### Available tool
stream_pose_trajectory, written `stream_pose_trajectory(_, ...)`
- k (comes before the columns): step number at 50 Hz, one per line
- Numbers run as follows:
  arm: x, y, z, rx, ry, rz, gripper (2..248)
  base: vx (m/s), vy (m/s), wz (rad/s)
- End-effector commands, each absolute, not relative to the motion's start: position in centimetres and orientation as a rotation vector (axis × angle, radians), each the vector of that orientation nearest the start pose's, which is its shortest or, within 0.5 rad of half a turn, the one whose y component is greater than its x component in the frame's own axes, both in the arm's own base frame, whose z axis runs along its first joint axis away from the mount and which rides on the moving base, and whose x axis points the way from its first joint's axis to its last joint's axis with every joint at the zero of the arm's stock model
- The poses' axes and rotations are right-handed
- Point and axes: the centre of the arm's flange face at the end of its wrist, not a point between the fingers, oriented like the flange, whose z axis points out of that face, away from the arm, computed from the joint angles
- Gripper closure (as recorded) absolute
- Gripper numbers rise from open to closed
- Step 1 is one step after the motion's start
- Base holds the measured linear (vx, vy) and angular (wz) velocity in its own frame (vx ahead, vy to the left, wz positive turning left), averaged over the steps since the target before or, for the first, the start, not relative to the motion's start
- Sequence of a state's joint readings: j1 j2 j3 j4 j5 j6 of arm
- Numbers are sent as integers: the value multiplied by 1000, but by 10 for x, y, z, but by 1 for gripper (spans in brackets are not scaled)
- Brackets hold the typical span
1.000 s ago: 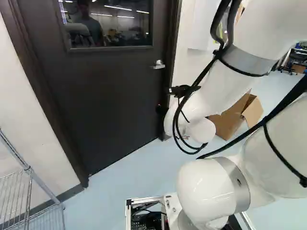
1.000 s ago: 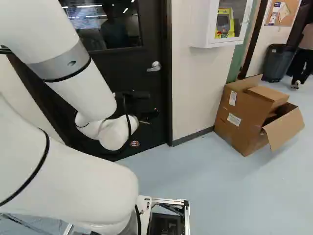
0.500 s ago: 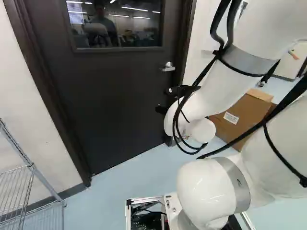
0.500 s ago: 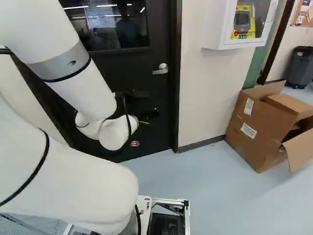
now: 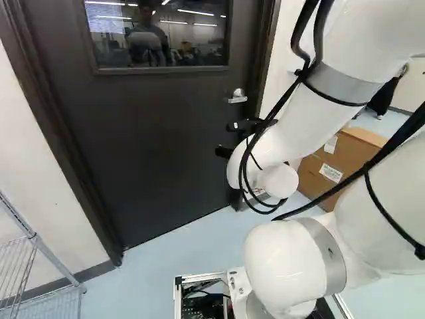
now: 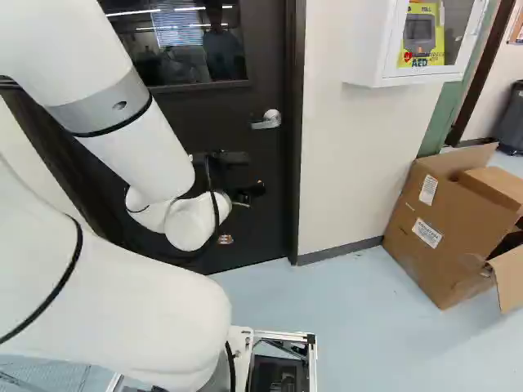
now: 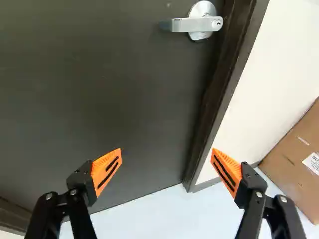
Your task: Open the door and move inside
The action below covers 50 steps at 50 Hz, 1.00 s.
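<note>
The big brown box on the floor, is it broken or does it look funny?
It looks a bit messy: the cardboard box by the wall is open, with one flap hanging out. I can't see any tear in it. The door looks fine.

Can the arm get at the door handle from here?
Probably yes: the end effector is open and empty, and nothing shows between it and the door handle. It looks lower than the handle, so it would likely need raising first.
</note>
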<state>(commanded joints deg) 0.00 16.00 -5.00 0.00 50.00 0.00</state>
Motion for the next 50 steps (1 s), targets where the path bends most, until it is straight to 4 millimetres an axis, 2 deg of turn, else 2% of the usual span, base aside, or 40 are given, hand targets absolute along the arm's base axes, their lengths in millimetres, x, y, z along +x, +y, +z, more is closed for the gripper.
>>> stream_pose_trajectory(29, 271, 0, 366, -2558, 0, -1824, 3, 41, -11, -9)
stream_pose_trajectory(50, 288, 0, 369, -2561, 2, -1821, 3, 0, 0, 0)
